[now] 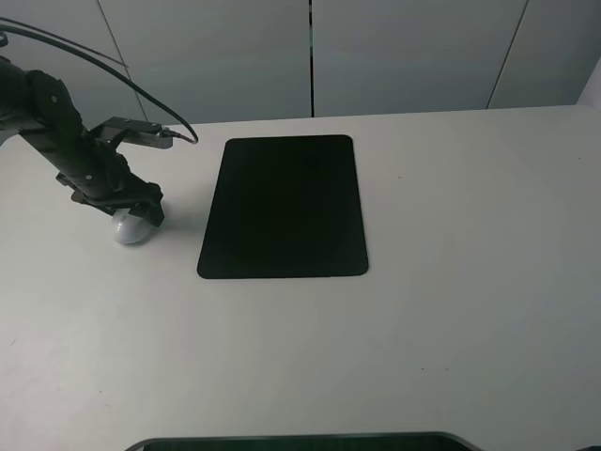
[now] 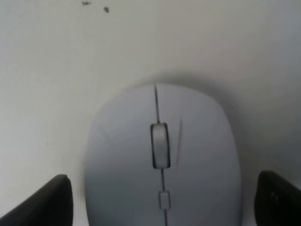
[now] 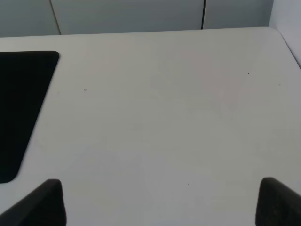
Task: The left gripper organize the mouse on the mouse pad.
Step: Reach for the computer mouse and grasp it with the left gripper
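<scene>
The white-grey mouse (image 1: pixel 132 229) lies on the white table, to the left of the black mouse pad (image 1: pixel 284 207) and off it. My left gripper (image 1: pixel 133 212) is down over the mouse. In the left wrist view the mouse (image 2: pixel 162 160) fills the space between the two dark fingertips (image 2: pixel 44 205), with a thin gap on each side, so the gripper (image 2: pixel 162 207) is open around it. The scroll wheel points away from the wrist. My right gripper (image 3: pixel 160 202) is open over bare table, and the pad's corner (image 3: pixel 21 103) shows beside it.
The white table (image 1: pixel 451 282) runs out to a grey wall at the back. A dark edge (image 1: pixel 300 442) shows at the table's front. The left arm's black cable (image 1: pixel 141 94) arches over the table's back left.
</scene>
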Motion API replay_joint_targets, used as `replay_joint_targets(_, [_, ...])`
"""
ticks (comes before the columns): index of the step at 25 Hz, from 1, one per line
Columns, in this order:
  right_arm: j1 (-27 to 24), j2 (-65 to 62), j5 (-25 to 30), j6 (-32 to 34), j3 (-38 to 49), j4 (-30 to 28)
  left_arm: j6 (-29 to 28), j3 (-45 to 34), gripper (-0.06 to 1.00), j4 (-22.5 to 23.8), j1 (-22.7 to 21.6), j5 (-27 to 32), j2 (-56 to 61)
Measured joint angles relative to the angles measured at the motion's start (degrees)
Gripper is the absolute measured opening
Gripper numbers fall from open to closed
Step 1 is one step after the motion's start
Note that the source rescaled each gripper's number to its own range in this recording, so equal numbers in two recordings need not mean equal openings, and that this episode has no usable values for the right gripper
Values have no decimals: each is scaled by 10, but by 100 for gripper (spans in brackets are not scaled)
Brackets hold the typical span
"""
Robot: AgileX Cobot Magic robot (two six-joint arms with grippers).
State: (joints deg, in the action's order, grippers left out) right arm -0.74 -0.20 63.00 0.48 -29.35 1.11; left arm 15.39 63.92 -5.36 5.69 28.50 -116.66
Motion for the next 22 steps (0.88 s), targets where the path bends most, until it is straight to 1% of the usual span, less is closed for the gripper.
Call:
replay_joint_targets(10, [0, 0, 0, 0, 0, 0, 0, 0, 100, 9, 0, -8, 0])
replay_joint_targets(22, [0, 0, 0, 0, 0, 0, 0, 0, 100, 9, 0, -10, 0])
